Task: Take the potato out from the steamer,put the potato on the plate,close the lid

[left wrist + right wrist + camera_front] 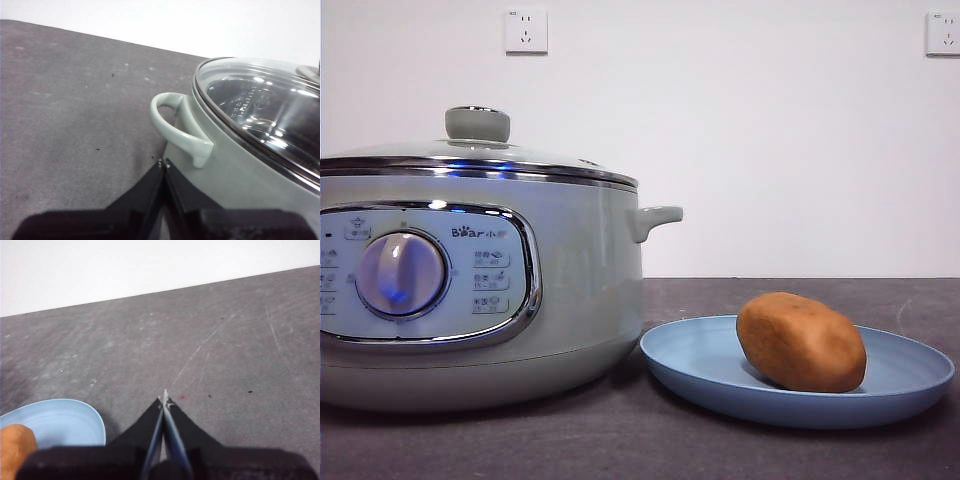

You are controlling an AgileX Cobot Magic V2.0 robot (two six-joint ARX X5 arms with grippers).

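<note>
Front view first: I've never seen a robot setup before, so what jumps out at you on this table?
The big pale-green steamer fills the left of the front view, its glass lid closed on top. Right beside it lies an orange-brown potato on a light-blue plate. Both arms wait out of that view: the left gripper by the steamer's side handle, the right gripper over bare table near the plate, jaws shut.

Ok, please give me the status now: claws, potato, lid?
Left claw shut, empty, beside the steamer handle. Right claw shut, empty, over bare table near the plate. Potato on plate, lid on steamer. Nothing in the way.
</note>
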